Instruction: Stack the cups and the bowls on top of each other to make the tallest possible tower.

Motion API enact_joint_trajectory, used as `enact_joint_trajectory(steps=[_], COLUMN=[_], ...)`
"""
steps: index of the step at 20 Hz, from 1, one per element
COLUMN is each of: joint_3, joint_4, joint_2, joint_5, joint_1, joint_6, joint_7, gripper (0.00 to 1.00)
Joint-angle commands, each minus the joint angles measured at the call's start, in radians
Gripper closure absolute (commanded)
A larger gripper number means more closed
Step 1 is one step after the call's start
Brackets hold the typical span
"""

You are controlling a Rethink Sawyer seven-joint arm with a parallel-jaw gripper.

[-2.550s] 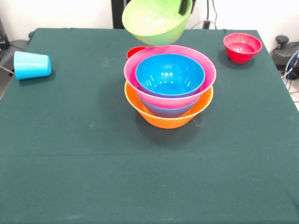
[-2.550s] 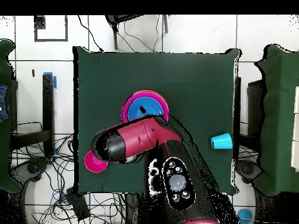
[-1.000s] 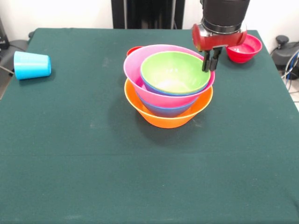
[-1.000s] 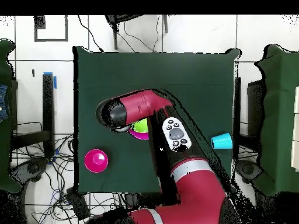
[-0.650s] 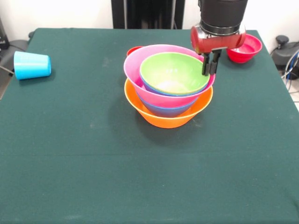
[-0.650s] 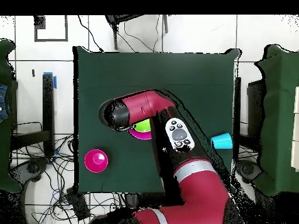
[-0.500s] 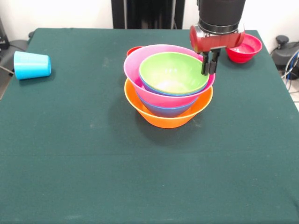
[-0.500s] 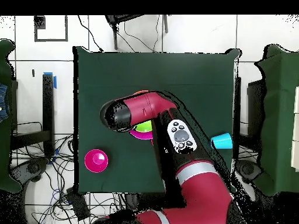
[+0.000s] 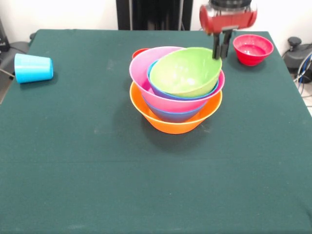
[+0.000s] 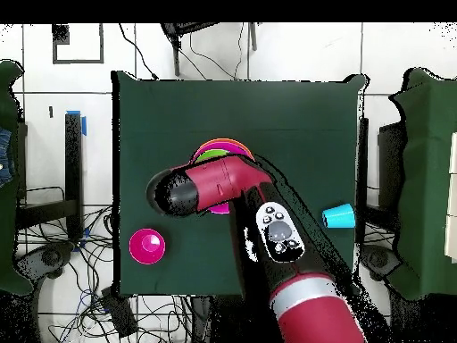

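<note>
The end effector (image 9: 221, 48) is positioned at the far right rim of the lime green bowl (image 9: 184, 71), at roughly 2 o'clock of the tower (image 9: 176, 90) in the front view. Its two black fingers are drawn close together, and the bowl's rim appears to be pinched between them. The wrist is held vertical, with the red housing above the fingers. In the overhead view the red arm (image 10: 214, 189) is laid across the tower, and most of the stack is hidden by it.

The lime green bowl is tilted, raised on the gripped side, and is seated in the blue bowl (image 9: 171, 92). Beneath it, the pink bowl (image 9: 146, 73) and the orange bowl (image 9: 168, 123) are nested at the centre of the desk (image 9: 97, 185).

A red cup (image 9: 139, 51) is partly hidden at 11 o'clock behind the tower. The small red bowl (image 9: 252, 48) stands at 2 o'clock, near the end effector. The light blue cup (image 9: 33, 68) lies on its side at 9 o'clock, well apart.
</note>
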State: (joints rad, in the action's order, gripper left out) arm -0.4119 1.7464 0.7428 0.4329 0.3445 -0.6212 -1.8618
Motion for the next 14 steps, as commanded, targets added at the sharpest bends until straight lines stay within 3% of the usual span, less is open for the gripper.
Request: enact_joint_trajectory(steps=[1, 7, 14], joint_3=[-0.057, -0.041, -0.017], joint_4=[0.189, 0.264, 0.280], joint_2=[0.217, 0.348, 0.347], joint_5=[-0.091, -0.159, -0.134], joint_1=[0.018, 0.008, -0.003], joint_6=[-0.033, -0.083, -0.051], joint_7=[-0.021, -0.003, 0.003], gripper=[1.00, 1.00, 1.00])
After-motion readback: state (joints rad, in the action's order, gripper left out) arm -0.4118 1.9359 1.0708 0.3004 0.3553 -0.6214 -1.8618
